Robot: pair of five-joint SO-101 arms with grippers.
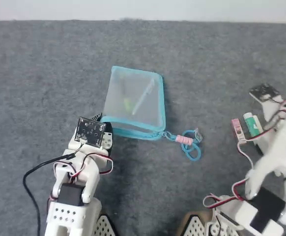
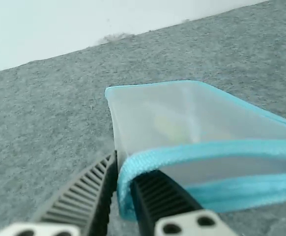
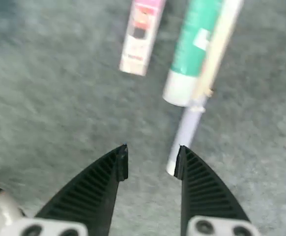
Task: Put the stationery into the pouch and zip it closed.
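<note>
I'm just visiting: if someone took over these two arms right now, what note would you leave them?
Left tool: shut on a corner of the pouch.
Right tool: open, over the carpet by a pink item, a green tube and a pale pen.
Done: a green item and a white pen show through the pouch.
Left: load those three, then zip it closed.

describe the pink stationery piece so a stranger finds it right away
On the grey mat, look by the right arm, away from the blue pouch. The pink piece lies alone, nearest the pouch; beside it, the green-and-white tube touches a pale pen.
</note>
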